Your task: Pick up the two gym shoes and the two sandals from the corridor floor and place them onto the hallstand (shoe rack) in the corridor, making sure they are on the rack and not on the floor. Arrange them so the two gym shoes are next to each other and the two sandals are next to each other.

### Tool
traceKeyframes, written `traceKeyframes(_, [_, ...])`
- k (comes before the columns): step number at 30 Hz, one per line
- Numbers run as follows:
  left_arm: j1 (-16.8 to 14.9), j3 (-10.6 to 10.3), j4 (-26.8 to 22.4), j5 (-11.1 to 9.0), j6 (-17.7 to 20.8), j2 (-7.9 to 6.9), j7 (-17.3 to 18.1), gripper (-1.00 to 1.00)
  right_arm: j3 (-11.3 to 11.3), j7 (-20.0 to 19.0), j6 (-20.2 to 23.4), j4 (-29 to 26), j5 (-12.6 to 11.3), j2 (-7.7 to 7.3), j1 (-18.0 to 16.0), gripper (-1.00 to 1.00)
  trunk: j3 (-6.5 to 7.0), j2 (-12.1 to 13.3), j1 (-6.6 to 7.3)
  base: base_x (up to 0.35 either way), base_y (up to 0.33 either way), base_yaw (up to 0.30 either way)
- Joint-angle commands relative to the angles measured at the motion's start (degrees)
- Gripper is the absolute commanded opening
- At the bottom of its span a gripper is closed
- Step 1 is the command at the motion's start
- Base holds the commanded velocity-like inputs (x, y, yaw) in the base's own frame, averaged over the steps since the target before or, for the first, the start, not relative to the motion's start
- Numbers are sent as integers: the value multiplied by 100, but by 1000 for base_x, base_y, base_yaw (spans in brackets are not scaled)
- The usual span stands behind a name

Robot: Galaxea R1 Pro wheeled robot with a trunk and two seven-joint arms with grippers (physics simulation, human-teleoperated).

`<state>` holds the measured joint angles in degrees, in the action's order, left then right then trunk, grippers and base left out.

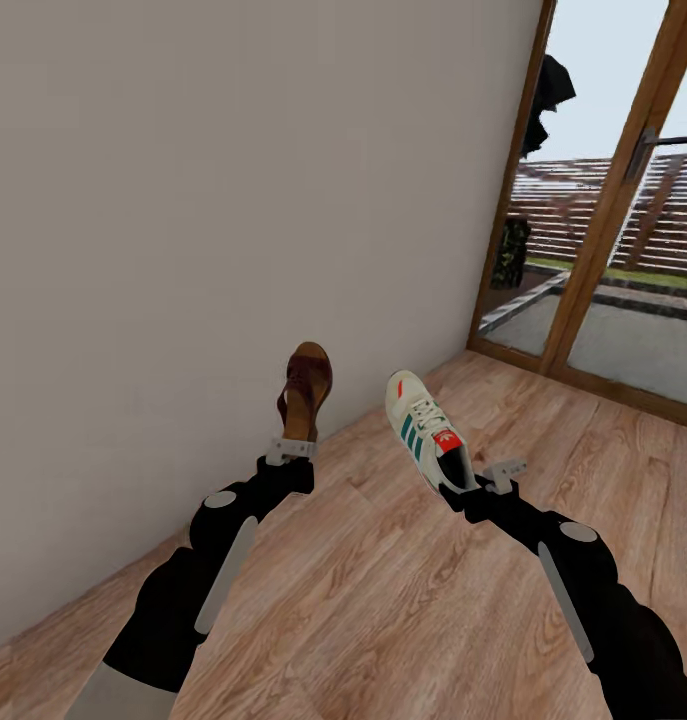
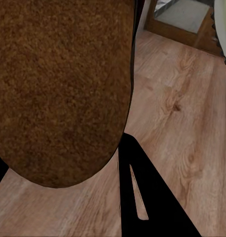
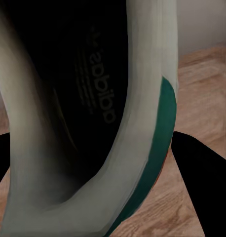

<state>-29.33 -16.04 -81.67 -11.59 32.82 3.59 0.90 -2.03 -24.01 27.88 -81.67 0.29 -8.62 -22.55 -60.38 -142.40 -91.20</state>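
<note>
My left gripper (image 1: 291, 449) is shut on the heel end of a dark brown sandal (image 1: 305, 391), which is held up in the air, toe pointing away, close to the pale wall. In the left wrist view the sandal's brown sole (image 2: 58, 84) looms large over the wood floor (image 2: 182, 113), with a dark finger (image 2: 142, 197) on each side of it. My right gripper (image 1: 480, 477) is shut on the heel of a cream gym shoe (image 1: 426, 430) with green stripes and a red tongue tab, also lifted off the floor. Its dark inside (image 3: 73, 94) and green-trimmed collar face the right wrist camera.
A bare pale wall (image 1: 233, 200) runs along the left. A wood-framed glass door (image 1: 603, 200) stands at the far right, with a terrace outside. Brown plank floor (image 1: 403, 600) spreads below and to the right of both arms.
</note>
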Motion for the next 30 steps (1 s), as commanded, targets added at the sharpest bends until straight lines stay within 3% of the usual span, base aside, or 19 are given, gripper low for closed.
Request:
traceKeyframes(1, [-3,4,-7,-10,31,1,10,-100,-8,-28,34,-7,-2,1,-4,-100,-6,-2,-2,344,0,-253])
traceKeyframes(30, [-3,4,-7,-10,31,1,11,-100,-8,-25,34,2,-2,1,-4,-100,-6,-2,-2,345,0,-253])
